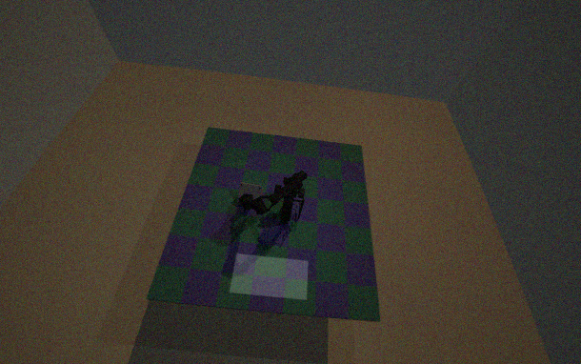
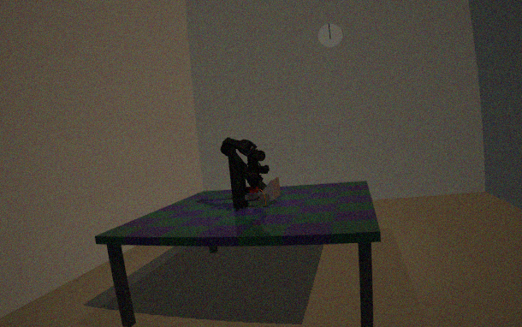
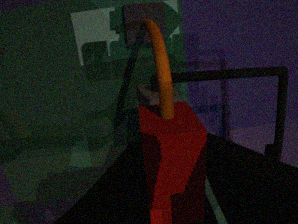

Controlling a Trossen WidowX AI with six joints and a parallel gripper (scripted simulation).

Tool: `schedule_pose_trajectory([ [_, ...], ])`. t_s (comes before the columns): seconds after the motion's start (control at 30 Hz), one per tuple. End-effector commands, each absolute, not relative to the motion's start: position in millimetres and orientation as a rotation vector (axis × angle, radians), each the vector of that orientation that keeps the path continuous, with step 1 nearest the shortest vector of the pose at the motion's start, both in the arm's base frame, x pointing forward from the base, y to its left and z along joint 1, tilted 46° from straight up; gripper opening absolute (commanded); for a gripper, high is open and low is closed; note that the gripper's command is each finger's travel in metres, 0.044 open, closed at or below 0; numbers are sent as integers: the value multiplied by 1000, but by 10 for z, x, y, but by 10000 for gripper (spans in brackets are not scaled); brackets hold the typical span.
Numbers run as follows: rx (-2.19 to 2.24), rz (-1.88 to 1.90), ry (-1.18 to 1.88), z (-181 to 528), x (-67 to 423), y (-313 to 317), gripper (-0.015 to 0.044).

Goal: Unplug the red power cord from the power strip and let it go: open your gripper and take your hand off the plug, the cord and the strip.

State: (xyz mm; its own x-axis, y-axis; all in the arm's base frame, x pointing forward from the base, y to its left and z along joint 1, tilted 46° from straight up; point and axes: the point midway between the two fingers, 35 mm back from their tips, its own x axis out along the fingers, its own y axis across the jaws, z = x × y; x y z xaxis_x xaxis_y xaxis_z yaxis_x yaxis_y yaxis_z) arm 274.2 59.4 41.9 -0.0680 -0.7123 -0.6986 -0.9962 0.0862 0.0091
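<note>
From the top view you cannot make out the power strip (image 1: pixel 249 190); the arm (image 1: pixel 281 195) covers most of it. In the wrist view, darkness swallows the jaws around the red plug (image 3: pixel 172 163).

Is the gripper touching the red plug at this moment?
Touching. In the wrist view the red plug sits clamped between the dark fingers of the gripper, with no gap visible.

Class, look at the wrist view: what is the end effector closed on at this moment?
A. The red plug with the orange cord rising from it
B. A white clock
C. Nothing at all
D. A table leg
A: the wrist view shows the end effector shut on the red plug, with the orange cord curving up from its top.
</note>
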Motion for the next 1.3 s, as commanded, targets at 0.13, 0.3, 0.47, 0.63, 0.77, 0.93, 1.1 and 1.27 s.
schedule_pose_trajectory([
  [0.13, -1676, 696, 1828, 306, 2771, 729, 0],
  [0.3, -1676, 697, 1827, 253, 2780, 791, 0],
  [0.47, -1677, 697, 1827, 203, 2786, 853, 0],
  [0.63, -1677, 698, 1827, 156, 2789, 920, 0],
  [0.77, -1678, 698, 1827, 119, 2789, 974, 0],
  [0.93, -1678, 699, 1827, 71, 2787, 1040, 0],
  [1.1, -1679, 698, 1828, 40, 2780, 1068, 26],
  [1.27, -1681, 697, 1830, 70, 2778, 979, 157],
])
